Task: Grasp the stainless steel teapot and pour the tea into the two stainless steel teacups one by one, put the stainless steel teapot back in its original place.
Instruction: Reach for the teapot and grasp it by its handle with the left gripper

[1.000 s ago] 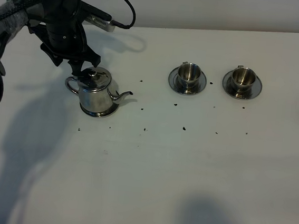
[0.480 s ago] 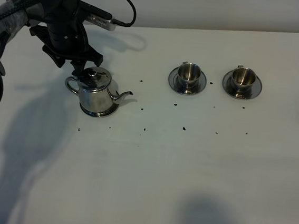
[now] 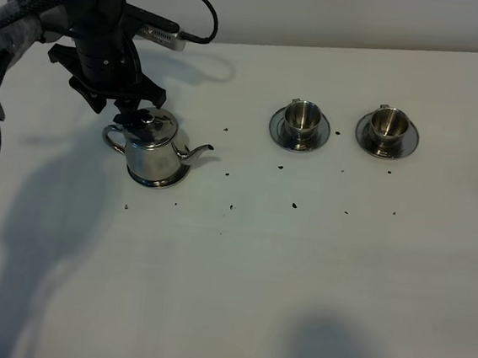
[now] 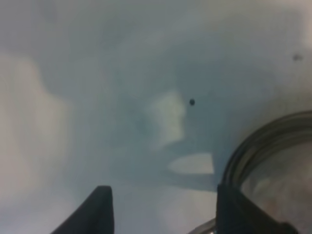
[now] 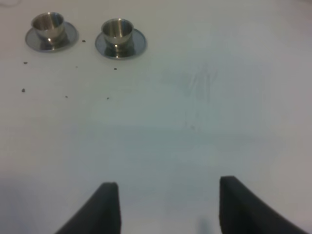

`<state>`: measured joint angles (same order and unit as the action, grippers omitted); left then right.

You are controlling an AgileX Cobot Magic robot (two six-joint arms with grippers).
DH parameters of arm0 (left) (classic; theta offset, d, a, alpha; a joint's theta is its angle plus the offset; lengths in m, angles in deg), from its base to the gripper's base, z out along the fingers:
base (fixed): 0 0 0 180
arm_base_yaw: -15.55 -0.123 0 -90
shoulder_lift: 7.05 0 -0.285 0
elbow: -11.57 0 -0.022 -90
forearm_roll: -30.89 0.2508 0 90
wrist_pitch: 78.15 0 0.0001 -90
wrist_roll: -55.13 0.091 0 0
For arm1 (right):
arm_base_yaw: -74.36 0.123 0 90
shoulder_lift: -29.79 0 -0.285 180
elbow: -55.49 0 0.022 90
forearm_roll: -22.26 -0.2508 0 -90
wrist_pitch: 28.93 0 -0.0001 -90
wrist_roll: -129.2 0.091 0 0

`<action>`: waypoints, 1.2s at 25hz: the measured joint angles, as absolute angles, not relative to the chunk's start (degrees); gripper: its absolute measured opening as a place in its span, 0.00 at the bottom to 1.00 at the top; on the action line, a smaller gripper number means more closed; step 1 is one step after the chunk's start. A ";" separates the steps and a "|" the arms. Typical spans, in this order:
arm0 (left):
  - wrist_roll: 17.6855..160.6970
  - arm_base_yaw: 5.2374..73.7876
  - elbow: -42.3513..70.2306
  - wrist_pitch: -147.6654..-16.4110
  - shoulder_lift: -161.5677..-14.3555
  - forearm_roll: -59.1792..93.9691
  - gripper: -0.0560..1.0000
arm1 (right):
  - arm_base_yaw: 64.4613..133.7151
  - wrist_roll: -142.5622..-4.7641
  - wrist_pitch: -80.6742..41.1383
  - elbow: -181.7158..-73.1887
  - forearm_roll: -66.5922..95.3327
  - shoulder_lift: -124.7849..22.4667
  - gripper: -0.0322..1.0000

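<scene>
At the upper left, the left tool [image 3: 136, 108] hangs just behind the stainless steel teapot [image 3: 153, 152], fingers spread wide and gripping nothing. The teapot stands upright on the table [image 3: 230, 271], its spout pointing toward the left teacup [image 3: 302, 116] and the right teacup [image 3: 387, 122], each on its saucer at the upper right. The right tool [image 5: 165, 209] is likewise spread and empty.

the left arm [image 3: 26, 10] comes in from the far left corner, a dark, bulky run of links. it bends down at the wrist [image 3: 104, 43], so the left gripper [image 3: 137, 108] points downward and sits low. seen from its own wrist camera, its two dark fingers [image 4: 100, 209] stand well apart, with nothing pinched between them. the right gripper [image 5: 168, 204] hangs higher, tilted forward. its two dark fingers [image 5: 107, 207] are spread wide and hold nothing.
</scene>
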<state>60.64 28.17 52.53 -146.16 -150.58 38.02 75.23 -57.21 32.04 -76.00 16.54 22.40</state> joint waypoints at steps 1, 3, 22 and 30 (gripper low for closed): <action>60.64 27.99 52.18 -146.16 -150.49 38.09 0.53 | 75.23 -57.21 32.04 -76.00 16.54 22.40 0.46; 60.59 27.66 51.72 -146.16 -150.04 38.18 0.53 | 75.23 -57.21 32.04 -76.00 16.54 22.40 0.46; 60.21 26.07 46.24 -146.16 -146.67 36.10 0.53 | 75.23 -57.21 32.04 -76.00 16.54 22.40 0.46; 60.39 26.07 40.56 -146.16 -144.59 35.51 0.53 | 75.23 -57.21 32.04 -76.00 16.54 22.40 0.46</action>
